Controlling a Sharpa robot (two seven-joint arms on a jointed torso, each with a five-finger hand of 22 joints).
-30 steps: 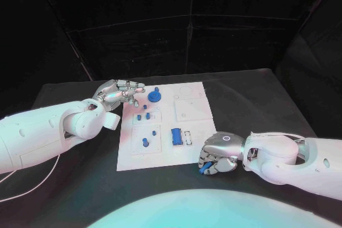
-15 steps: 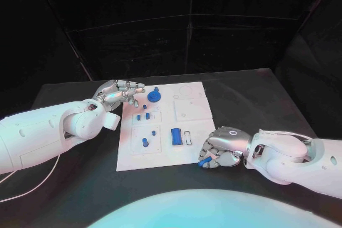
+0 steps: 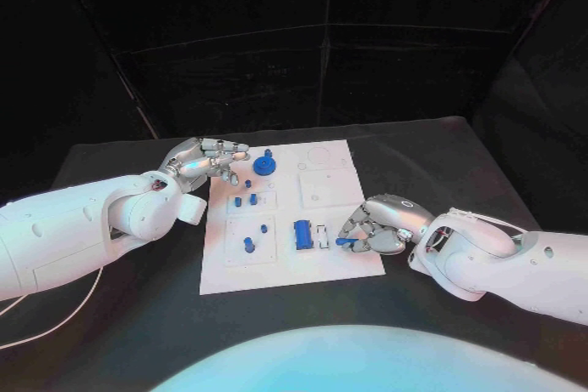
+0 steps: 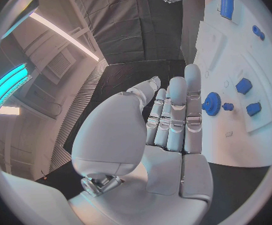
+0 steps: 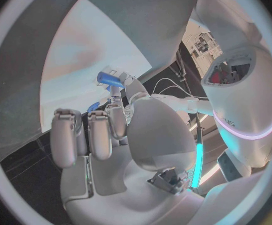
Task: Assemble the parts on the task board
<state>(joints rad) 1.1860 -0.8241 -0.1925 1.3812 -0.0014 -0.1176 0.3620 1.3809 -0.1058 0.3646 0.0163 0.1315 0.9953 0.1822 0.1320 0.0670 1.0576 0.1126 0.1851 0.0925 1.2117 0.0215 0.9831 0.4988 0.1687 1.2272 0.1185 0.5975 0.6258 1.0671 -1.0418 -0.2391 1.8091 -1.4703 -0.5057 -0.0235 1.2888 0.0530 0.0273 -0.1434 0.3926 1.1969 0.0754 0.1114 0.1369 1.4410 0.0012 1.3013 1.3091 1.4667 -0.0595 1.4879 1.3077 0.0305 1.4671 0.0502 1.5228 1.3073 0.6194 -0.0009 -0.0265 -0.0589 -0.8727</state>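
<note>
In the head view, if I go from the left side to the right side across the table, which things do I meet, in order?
Left hand → blue gear on the task board → blue rectangular block → small blue part pinched in the fingers of the right hand.

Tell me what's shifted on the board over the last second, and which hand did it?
The right hand, pinching a small blue part, came from the task board's near right corner and moved over its right edge, beside the blue block. The left hand stayed open at the far left edge by the blue gear; the other parts did not move.
</note>
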